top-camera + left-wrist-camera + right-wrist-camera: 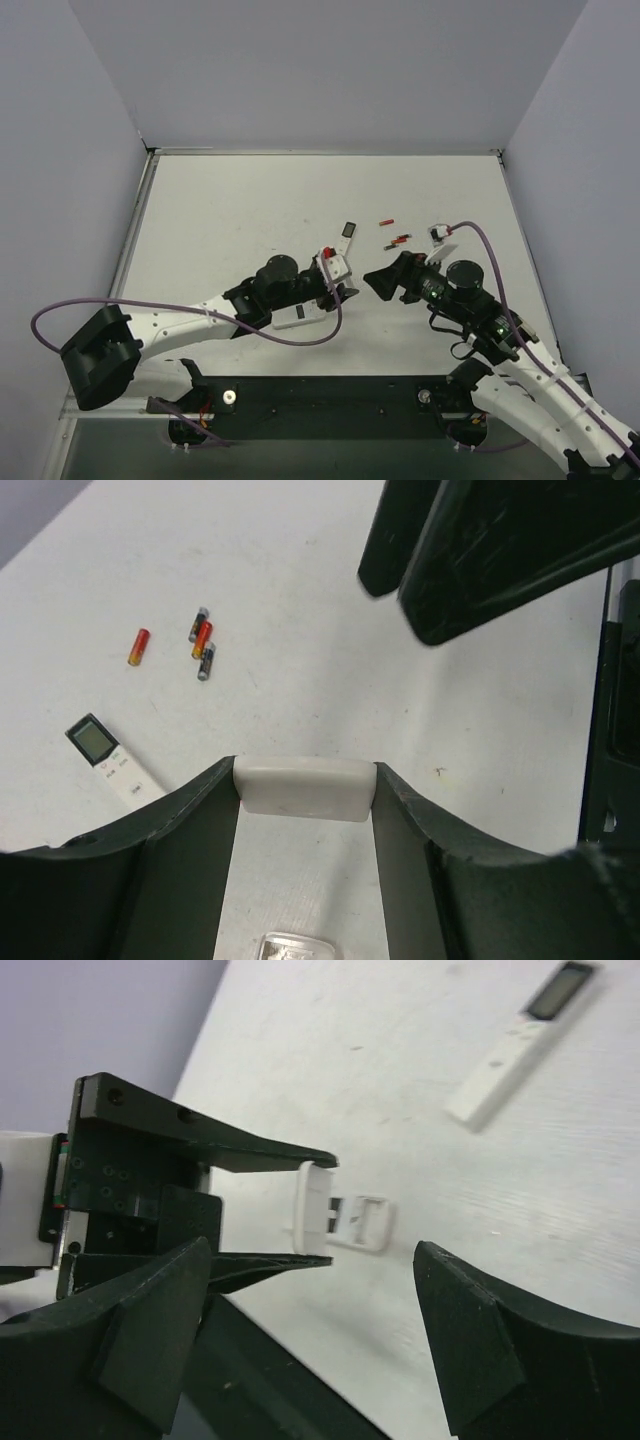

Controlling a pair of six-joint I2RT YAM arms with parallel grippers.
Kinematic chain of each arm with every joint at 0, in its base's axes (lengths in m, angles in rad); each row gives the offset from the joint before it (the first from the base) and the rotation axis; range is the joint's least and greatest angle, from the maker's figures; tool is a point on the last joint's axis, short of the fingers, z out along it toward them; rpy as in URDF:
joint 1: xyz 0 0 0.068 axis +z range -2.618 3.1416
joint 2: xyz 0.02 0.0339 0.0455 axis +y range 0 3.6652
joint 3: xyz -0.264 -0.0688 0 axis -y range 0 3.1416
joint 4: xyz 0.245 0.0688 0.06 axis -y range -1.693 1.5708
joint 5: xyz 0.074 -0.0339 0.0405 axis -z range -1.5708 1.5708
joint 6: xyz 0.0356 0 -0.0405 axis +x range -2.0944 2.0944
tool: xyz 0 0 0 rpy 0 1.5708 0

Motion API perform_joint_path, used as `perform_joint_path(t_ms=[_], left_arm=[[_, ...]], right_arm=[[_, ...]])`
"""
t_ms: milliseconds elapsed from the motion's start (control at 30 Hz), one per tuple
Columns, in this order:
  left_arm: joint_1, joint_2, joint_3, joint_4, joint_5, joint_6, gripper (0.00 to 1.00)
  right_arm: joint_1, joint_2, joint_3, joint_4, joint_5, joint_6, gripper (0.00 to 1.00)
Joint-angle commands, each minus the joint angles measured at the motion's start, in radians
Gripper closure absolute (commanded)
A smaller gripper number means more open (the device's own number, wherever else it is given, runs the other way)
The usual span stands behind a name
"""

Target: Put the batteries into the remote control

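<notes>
Short white plastic piece sat clamped in your left gripper (305, 775), front-centre; right gripper (375, 279) was open, empty. You needed a small red cylindrical battery (139, 647) pinched mid-body.

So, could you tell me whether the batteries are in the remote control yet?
Out: four batteries lie on the table, away from the remote control.

White-shelled arms (180, 325) with black joints, looping purple cables (497, 252) and black wedge-shaped pincer fingers (480, 1345).
</notes>
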Motion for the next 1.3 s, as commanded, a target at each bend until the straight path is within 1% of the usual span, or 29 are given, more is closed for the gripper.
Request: perform_joint_path(t_ms=[0,33,100,133,233,267,333,400,533,667,867,900,933,967,1033,1067,1100,1167,1267], left_arm=[[-0.003,0.119,0.174,-0.361,0.007,-0.003,0.73],[-0.005,0.142,0.228,-0.394,0.019,0.015,0.73],[-0.009,0.217,0.275,-0.478,0.027,0.029,0.73],[-0.011,0.242,0.330,-0.509,0.027,0.037,0.73],[-0.018,0.352,0.410,-0.669,0.025,0.060,0.73],[-0.023,0.380,0.467,-0.699,0.025,0.067,0.73],[-0.034,0.466,0.516,-0.780,0.013,0.087,0.72],[-0.044,0.549,0.588,-0.825,-0.005,0.095,0.72],[-0.068,0.665,0.707,-0.944,-0.045,0.121,0.71],[-0.084,0.718,0.751,-0.955,-0.064,0.129,0.67],[-0.100,0.787,0.817,-1.014,-0.059,0.136,0.48],[-0.098,0.799,0.828,-1.024,-0.056,0.133,0.47],[-0.098,0.801,0.848,-1.055,-0.055,0.126,0.42],[-0.100,0.799,0.854,-1.069,-0.056,0.123,0.39],[-0.097,0.770,0.851,-1.067,-0.056,0.111,0.31],[-0.097,0.753,0.836,-1.058,-0.051,0.109,0.23],[-0.095,0.714,0.823,-1.046,-0.045,0.107,0.20],[-0.086,0.669,0.778,-0.992,-0.022,0.097,0.15],[-0.063,0.582,0.718,-0.928,0.022,0.060,0.11]], right_arm=[[-0.006,-0.114,0.040,-0.339,0.460,-0.099,0.21],[-0.008,-0.133,0.039,-0.367,0.504,-0.085,0.18],[-0.008,-0.182,0.036,-0.428,0.611,-0.074,0.15],[-0.006,-0.196,0.037,-0.448,0.641,-0.068,0.13],[-0.008,-0.242,0.040,-0.507,0.727,-0.058,0.11],[-0.006,-0.249,0.040,-0.514,0.737,-0.062,0.11],[-0.008,-0.266,0.046,-0.536,0.764,-0.065,0.11],[-0.008,-0.271,0.049,-0.550,0.773,-0.071,0.11],[-0.008,-0.265,0.054,-0.560,0.773,-0.071,0.10],[-0.009,-0.260,0.055,-0.568,0.777,-0.078,0.09],[-0.008,-0.253,0.068,-0.571,0.790,-0.096,0.05],[-0.009,-0.245,0.071,-0.571,0.793,-0.099,0.04],[-0.008,-0.239,0.075,-0.570,0.793,-0.102,0.00],[-0.008,-0.230,0.088,-0.570,0.793,-0.119,0.00],[-0.008,-0.197,0.101,-0.571,0.794,-0.140,0.00],[-0.008,-0.185,0.111,-0.571,0.796,-0.159,0.00],[-0.008,-0.164,0.124,-0.570,0.796,-0.165,0.00],[-0.008,-0.139,0.143,-0.570,0.797,-0.180,0.00],[-0.011,-0.063,0.190,-0.570,0.797,-0.208,0.00]])
